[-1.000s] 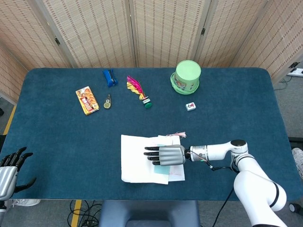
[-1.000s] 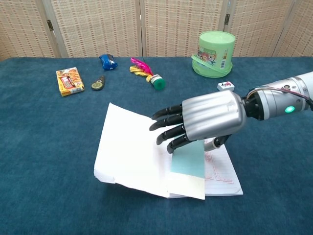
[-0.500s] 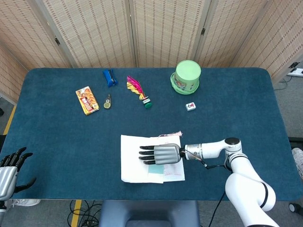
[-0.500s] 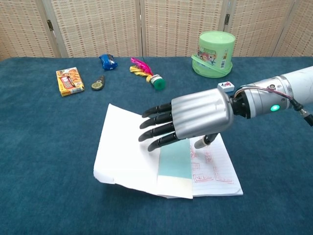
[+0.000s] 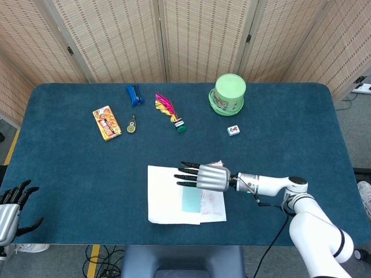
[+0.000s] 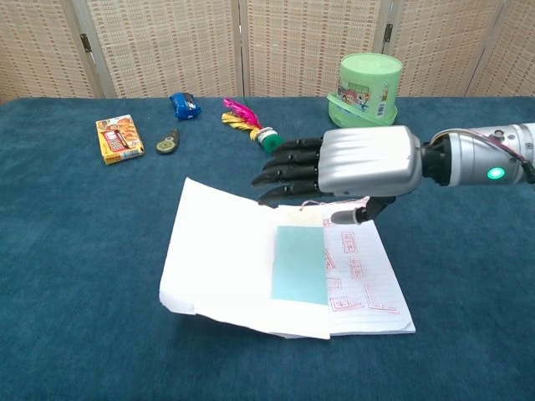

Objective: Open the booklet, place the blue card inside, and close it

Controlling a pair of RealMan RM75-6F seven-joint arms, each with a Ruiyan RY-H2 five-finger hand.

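The white booklet (image 5: 168, 200) (image 6: 221, 259) lies open near the table's front edge. Its right page carries red stamps. A pale blue card (image 5: 191, 199) (image 6: 299, 262) rests flat on the open booklet, near the fold. My right hand (image 5: 204, 176) (image 6: 351, 170) hovers above the far edge of the booklet with fingers spread and nothing in it. The card lies apart from it, just in front. My left hand (image 5: 11, 207) stays low at the front left corner, off the table, fingers apart and holding nothing.
At the back stand a green lidded tub (image 5: 228, 94) (image 6: 365, 91), a small white tile (image 5: 233, 130), a pink feathered shuttlecock (image 5: 168, 112), a blue packet (image 5: 134, 95), a small round tool (image 5: 131, 125) and an orange snack box (image 5: 106, 122).
My right hand has lifted off the card and drawn back toward the far side of the booklet. The blue card now lies fully uncovered on the page.
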